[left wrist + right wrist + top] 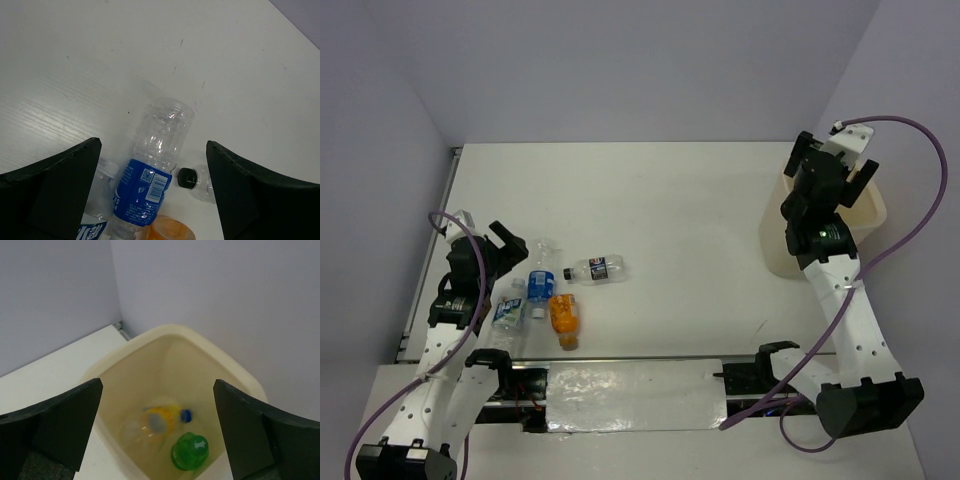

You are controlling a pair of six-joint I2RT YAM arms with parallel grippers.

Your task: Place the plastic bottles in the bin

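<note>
The right gripper [157, 385], jaws wide apart and empty, over the bin [240, 370] at far right; the left gripper [154, 144], likewise wide and empty, over a blue-labelled bottle [150, 187].

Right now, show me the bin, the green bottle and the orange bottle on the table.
bin [172, 330], right wrist view, on its far rim.
green bottle [190, 451], right wrist view, on its upturned end, inside the bin.
orange bottle [564, 315], top view, on the middle of its body.

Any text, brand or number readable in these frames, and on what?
Nothing reads as words.
On the blue-label bottle: QR code and barcode visible, print too small.
On the neighbouring bottle: white letters, blurred and cut off.
On the dark-label bottle: too small.
</note>
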